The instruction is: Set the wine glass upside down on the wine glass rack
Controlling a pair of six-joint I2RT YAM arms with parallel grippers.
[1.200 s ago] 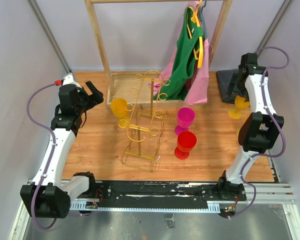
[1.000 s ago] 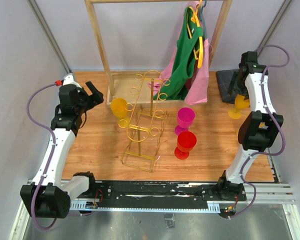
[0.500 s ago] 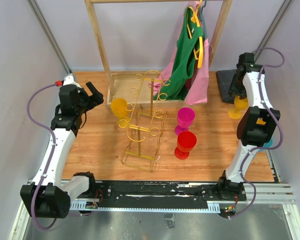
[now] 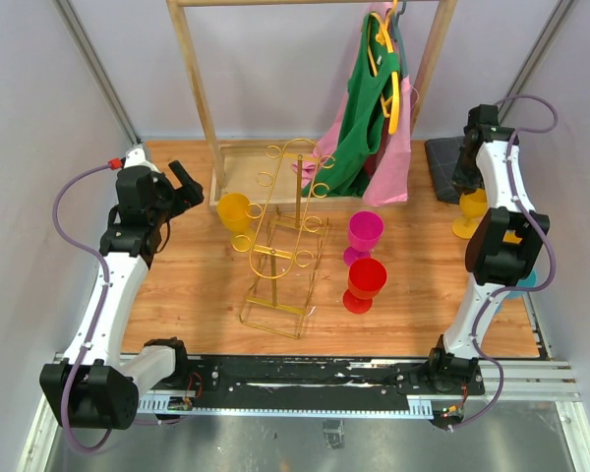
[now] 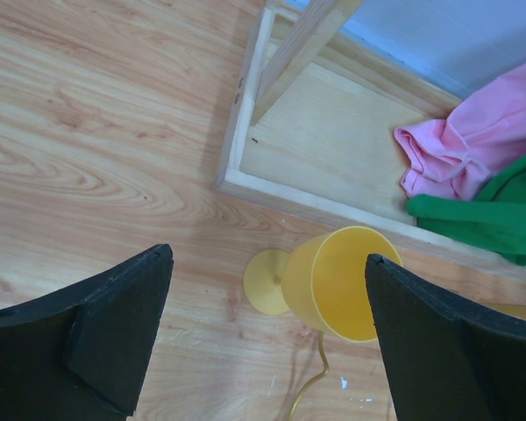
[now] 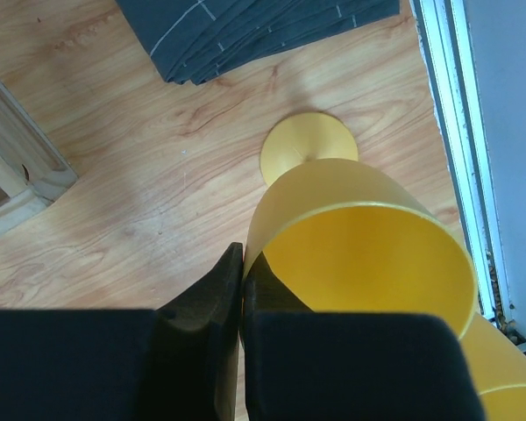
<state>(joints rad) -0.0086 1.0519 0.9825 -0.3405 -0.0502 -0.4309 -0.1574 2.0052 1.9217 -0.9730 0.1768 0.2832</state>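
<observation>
At the far right of the counter (image 4: 197, 295), grasping the upright wine glass (image 6: 368, 250) by its rim in the right gripper (image 6: 243, 263) jaws, left gripper (image 5: 267, 263) jaws spread empty; well apart from the wine glass rack (image 4: 280, 236), lifting and inverting yet to do.

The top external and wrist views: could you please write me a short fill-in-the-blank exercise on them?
1. The right gripper is shut on the rim of a ____ wine glass.
2. The left gripper hangs ____ to the left of a second yellow glass.
3. The magenta wine glass stands upright next to a ____ one.
Missing words: yellow, open, red.
</observation>
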